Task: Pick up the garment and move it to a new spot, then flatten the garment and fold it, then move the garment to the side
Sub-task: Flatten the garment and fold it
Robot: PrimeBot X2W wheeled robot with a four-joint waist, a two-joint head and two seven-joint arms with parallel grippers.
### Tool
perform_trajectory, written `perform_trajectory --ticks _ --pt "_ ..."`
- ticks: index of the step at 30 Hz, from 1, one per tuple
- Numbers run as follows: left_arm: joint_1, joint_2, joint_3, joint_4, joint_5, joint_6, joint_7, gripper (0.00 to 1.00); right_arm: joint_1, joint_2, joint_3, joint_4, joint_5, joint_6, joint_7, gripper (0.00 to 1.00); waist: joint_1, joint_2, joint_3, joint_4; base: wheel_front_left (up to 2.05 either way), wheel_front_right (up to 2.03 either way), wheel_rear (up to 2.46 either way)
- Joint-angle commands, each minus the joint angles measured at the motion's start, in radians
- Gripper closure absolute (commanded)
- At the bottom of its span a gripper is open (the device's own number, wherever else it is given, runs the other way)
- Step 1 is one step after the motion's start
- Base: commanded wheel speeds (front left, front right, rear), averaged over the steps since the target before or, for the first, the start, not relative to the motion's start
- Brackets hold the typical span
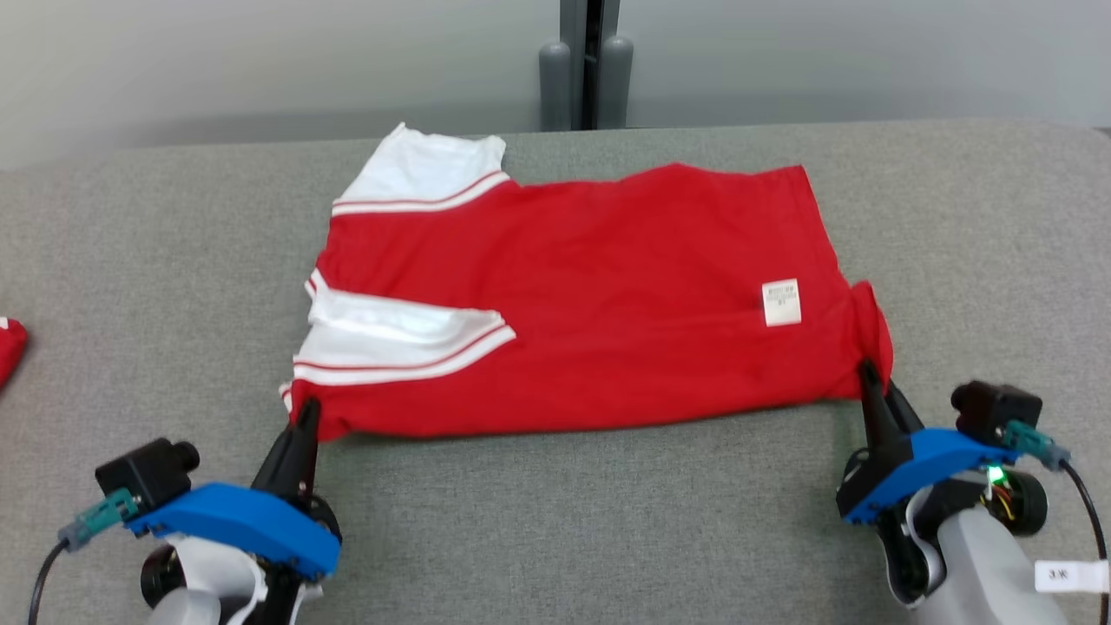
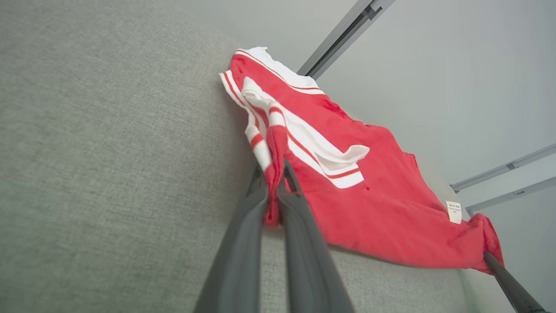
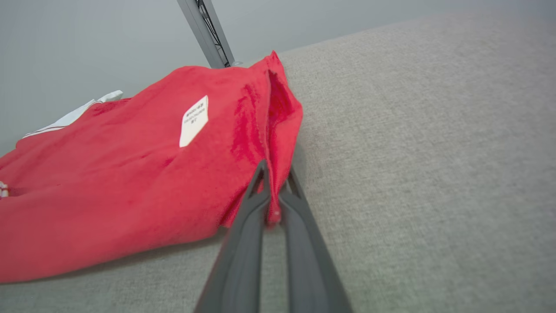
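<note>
- Clamped shut, my left gripper (image 1: 305, 415) and right gripper (image 1: 868, 375) held the red T-shirt (image 1: 590, 295) by its 7 and 4 o'clock corners.
- It lay flattened, I judged; the rest of the folding and moving aside remained.

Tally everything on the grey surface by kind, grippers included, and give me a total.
Garment, red with white sleeves: 1
Red cloth at the head view's left edge: 1
Grippers: 2, left gripper and right gripper, both shut on the garment
Total: 4
</note>
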Motion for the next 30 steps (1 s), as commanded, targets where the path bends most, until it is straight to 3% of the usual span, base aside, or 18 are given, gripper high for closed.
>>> perform_trajectory --ticks 1,5,11,14,17,18,19,20,21,27,30 --pt "0.027 0.010 -0.005 -0.025 0.005 0.006 0.006 1.00 0.036 -0.002 -0.004 -0.024 -0.003 0.000 0.008 1.00 0.0000 -0.0001 -0.011 -0.003 0.00 0.00 0.00" --pt "0.128 0.038 -0.018 -0.143 0.007 0.032 0.041 1.00 0.154 -0.002 -0.006 -0.168 -0.006 0.000 0.072 1.00 0.0000 -0.0001 -0.038 -0.003 0.00 0.00 0.00" --pt "0.305 0.091 -0.014 -0.361 -0.013 0.096 0.113 1.00 0.386 -0.002 -0.069 -0.499 0.012 0.000 0.234 1.00 0.0000 -0.0001 -0.055 -0.005 0.00 0.00 0.00" --pt "0.365 0.099 -0.005 -0.407 -0.026 0.129 0.137 1.00 0.477 -0.002 -0.092 -0.613 0.040 0.000 0.313 1.00 0.0000 -0.0001 -0.051 -0.007 0.00 0.00 0.00" --pt "0.386 0.105 -0.012 -0.383 -0.021 0.146 0.150 1.00 0.522 -0.002 -0.101 -0.645 0.077 0.000 0.347 1.00 0.0000 -0.0001 -0.047 -0.012 0.00 0.00 0.00" --pt "0.387 0.104 -0.017 -0.371 -0.016 0.151 0.153 0.83 0.528 -0.003 -0.104 -0.638 0.083 0.000 0.352 0.82 0.0000 -0.0001 -0.047 -0.014 0.00 0.00 0.00" --pt "0.386 0.107 -0.029 -0.356 -0.006 0.152 0.159 0.45 0.535 -0.002 -0.101 -0.629 0.079 0.000 0.356 0.61 0.0000 -0.0001 -0.046 -0.016 0.00 0.00 0.00" --pt "0.382 0.112 -0.041 -0.348 0.003 0.152 0.166 0.00 0.538 -0.002 -0.100 -0.621 0.081 0.000 0.359 0.31 0.0000 -0.0001 -0.044 -0.017 0.00 0.00 0.00" --pt "0.378 0.111 -0.047 -0.340 0.006 0.155 0.170 0.00 0.539 -0.002 -0.098 -0.611 0.084 0.000 0.361 0.00 0.0000 -0.0001 -0.043 -0.018 0.00 0.00 0.00" --pt "0.334 0.146 -0.044 -0.348 0.058 0.175 0.171 0.00 0.522 -0.002 -0.109 -0.601 0.069 0.000 0.347 0.00 0.0000 -0.0001 -0.029 -0.025 0.00 0.00 0.00" --pt "0.277 0.198 -0.015 -0.391 0.086 0.180 0.178 0.00 0.482 -0.003 -0.129 -0.633 0.056 0.000 0.332 0.00 0.0000 -0.0001 -0.018 -0.035 0.00 0.00 0.00"
